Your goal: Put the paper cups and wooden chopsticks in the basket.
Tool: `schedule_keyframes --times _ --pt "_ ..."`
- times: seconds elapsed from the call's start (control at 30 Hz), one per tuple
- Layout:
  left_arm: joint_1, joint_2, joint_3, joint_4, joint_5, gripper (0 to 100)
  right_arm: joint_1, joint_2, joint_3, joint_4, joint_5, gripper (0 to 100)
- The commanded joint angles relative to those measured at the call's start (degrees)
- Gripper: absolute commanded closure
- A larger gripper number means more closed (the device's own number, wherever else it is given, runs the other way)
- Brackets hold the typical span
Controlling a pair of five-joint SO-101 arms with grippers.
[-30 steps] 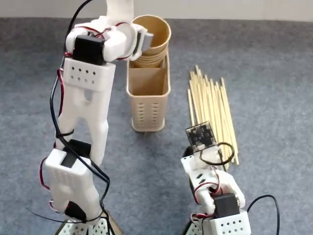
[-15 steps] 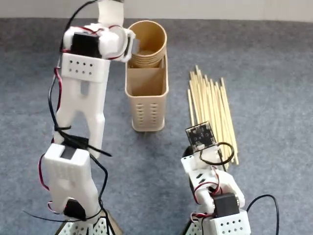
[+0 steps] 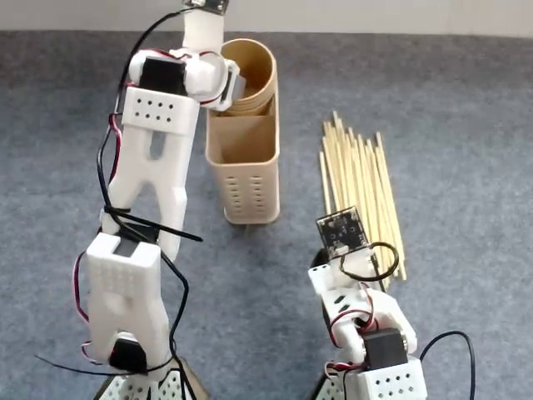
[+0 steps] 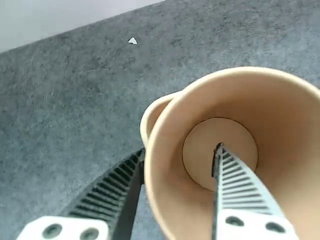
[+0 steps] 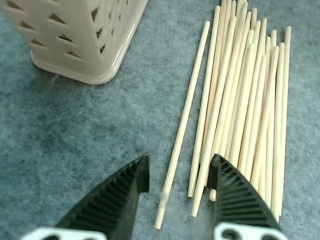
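Note:
My left gripper (image 4: 179,152) is open around the wall of a tan paper cup (image 4: 235,115), one finger inside and one outside. In the high view that cup (image 3: 254,67) sits over the far end of the beige basket (image 3: 241,179), on other stacked cups (image 3: 250,106). A second cup rim (image 4: 149,112) shows just under it. Wooden chopsticks (image 3: 362,187) lie in a loose bundle on the carpet to the right of the basket. My right gripper (image 5: 177,175) hangs open low over the near ends of the chopsticks (image 5: 245,100), with about three sticks between its fingers.
Grey carpet covers the whole surface. The basket's perforated corner (image 5: 75,35) stands close to the right gripper. The near compartment (image 3: 241,137) of the basket holds nothing. A small white scrap (image 4: 132,41) lies on the carpet beyond the cups.
The left arm has shifted with the cup, which sits lower and slightly left over the stack. The basket's top has leaned left. The right arm has stayed still.

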Motion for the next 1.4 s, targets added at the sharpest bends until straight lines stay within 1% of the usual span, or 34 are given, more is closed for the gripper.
schedule_keyframes --times 0.0,0.2,0.4,0.5,0.57,0.63,0.7,0.77,0.83,0.93,1.03,1.1,1.2,1.3,1.37 --pt "-0.6 -4.4 -4.3 -0.5 -0.6 78 -0.5 -0.3 -0.2 -0.2 -0.3 80.0" --pt "-0.9 -8.1 -11.0 -0.4 -0.6 78 -0.5 -0.3 -0.2 -0.2 -0.3 80.0" --pt "-1.1 -12.9 -17.2 3.0 -0.5 78 -0.5 -0.3 -0.2 -0.2 -0.3 80.0" --pt "-5.0 -14.5 -18.1 4.8 -0.3 78 -0.5 -0.3 -0.2 -0.2 -0.3 80.0" --pt "-8.4 -15.2 -18.0 7.8 -0.2 78 -0.3 -0.3 -0.3 -0.2 -0.4 80.0" --pt "-10.8 -16.0 -18.3 14.4 -0.2 78 -0.2 -0.3 -0.4 -0.2 -0.4 80.0" --pt "-11.2 -17.5 -16.7 22.2 -0.1 78 -0.2 -0.3 -0.3 -0.1 -0.5 80.0" --pt "-11.5 -20.6 -8.7 21.6 -0.2 78 -0.2 -0.3 -0.3 0.2 -0.5 80.0" --pt "-11.6 -24.2 2.1 21.5 -0.2 78 -0.2 -0.3 -0.3 0.2 -0.5 80.0" --pt "-8.0 -30.4 21.8 21.4 -0.3 78 0.0 -0.3 -0.4 0.2 -0.5 80.0" --pt "-5.1 -36.6 38.5 20.3 -0.4 78 2.9 -0.3 -0.7 0.0 -0.4 80.0" --pt "-5.0 -41.2 48.2 15.7 -0.4 78 5.6 -0.2 -1.5 -1.4 -0.1 80.0" --pt "-7.8 -48.3 62.0 6.3 0.3 78 11.1 0.4 -3.4 -6.2 0.4 80.0" --pt "-9.3 -55.3 77.0 -2.5 4.9 78 13.7 1.4 -5.5 -6.9 4.4 80.0" --pt "-9.7 -59.6 85.7 -7.7 7.0 78 14.5 4.9 -8.7 -6.7 5.5 80.0"
